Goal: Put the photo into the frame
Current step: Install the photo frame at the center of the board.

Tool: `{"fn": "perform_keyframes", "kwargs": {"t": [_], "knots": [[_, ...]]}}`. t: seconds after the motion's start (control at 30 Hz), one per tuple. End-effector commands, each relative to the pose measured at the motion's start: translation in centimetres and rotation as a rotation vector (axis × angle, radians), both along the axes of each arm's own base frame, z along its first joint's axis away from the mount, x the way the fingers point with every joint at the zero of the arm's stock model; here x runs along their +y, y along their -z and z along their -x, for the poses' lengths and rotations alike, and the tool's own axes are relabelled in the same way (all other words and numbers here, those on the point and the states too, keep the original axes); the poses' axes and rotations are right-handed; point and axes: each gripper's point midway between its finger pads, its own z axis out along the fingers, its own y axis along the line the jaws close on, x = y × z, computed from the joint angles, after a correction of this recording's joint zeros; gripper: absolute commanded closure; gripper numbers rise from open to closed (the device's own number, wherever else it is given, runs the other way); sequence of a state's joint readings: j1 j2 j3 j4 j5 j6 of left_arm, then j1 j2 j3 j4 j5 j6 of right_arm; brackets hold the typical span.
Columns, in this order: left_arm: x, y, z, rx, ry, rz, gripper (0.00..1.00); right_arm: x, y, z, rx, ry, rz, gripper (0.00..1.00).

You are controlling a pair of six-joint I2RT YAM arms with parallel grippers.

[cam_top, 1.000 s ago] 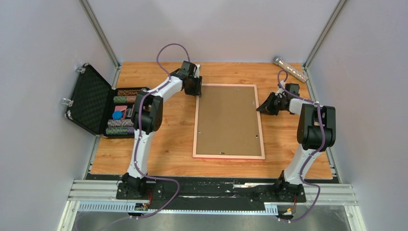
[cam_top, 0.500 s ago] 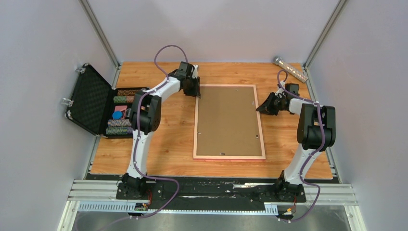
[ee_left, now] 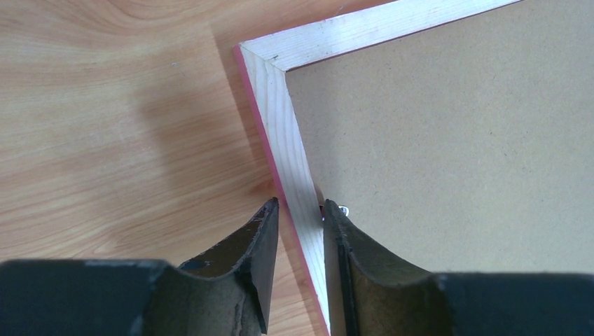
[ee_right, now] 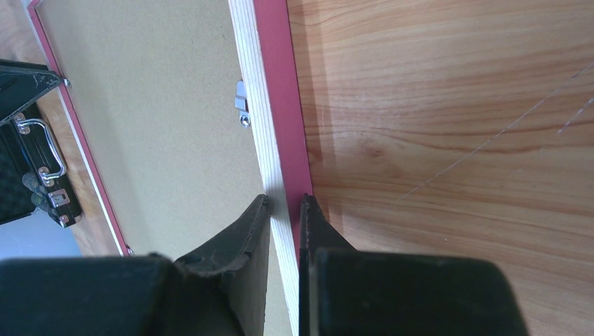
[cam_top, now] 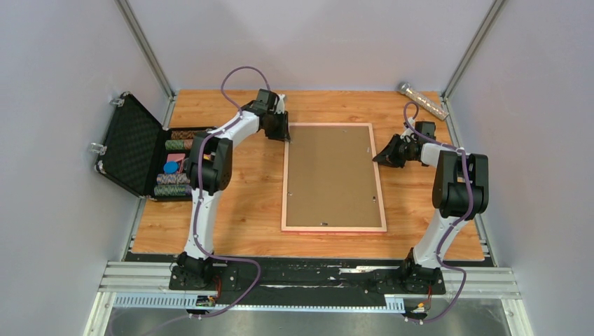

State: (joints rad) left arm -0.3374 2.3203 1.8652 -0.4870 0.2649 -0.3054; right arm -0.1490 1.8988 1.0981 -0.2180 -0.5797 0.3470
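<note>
The frame lies back up in the middle of the table, pale wood rails with pink edges, a plain brown backing board filling it. My left gripper is at the frame's far left corner. In the left wrist view its jaws straddle the left rail, still partly open around it. My right gripper is shut on the right rail, fingers pinching it from both sides. The photo is not visible in any view.
An open black case with stacks of poker chips sits at the table's left edge. A clear tube lies at the back right corner. A small metal hanger clip is fixed to the right rail, ahead of my right fingers.
My left gripper's jaws have narrowed around the frame's left rail, and that wrist has shifted slightly left. The right arm and the frame have stayed put.
</note>
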Motion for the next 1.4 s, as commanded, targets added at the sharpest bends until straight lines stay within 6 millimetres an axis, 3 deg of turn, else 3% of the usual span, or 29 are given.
{"fn": "perform_keyframes", "kwargs": {"t": [0.0, 0.33, 0.53, 0.77, 0.93, 1.13, 1.37], "knots": [[2.9, 2.0, 2.3, 0.116, -0.036, -0.071, 0.59, -1.9, 0.4, -1.3, -0.018, 0.057, 0.057, 1.0], [2.5, 0.0, 2.4, 0.122, -0.042, 0.031, 0.23, -1.9, 0.4, -1.4, -0.019, 0.056, 0.056, 1.0], [2.6, -2.2, 3.7, 0.104, 0.001, 0.064, 0.15, -1.9, 0.4, -1.4, -0.018, 0.057, 0.056, 1.0], [2.9, -1.5, 7.5, 0.142, 0.078, 0.05, 0.21, -1.8, 0.5, -1.4, -0.016, 0.05, 0.05, 1.0], [1.0, -1.1, 10.1, 0.174, 0.158, 0.06, 0.28, -1.8, 0.5, -1.4, -0.015, 0.048, 0.05, 1.0], [-0.7, -0.6, 11.4, 0.198, 0.185, 0.05, 0.34, -1.8, 0.6, -1.4, -0.015, 0.041, 0.05, 1.0], [-0.9, 0.5, 12.0, 0.223, 0.177, 0.034, 0.47, -1.7, 0.6, -1.4, -0.013, 0.038, 0.048, 1.0]]}}
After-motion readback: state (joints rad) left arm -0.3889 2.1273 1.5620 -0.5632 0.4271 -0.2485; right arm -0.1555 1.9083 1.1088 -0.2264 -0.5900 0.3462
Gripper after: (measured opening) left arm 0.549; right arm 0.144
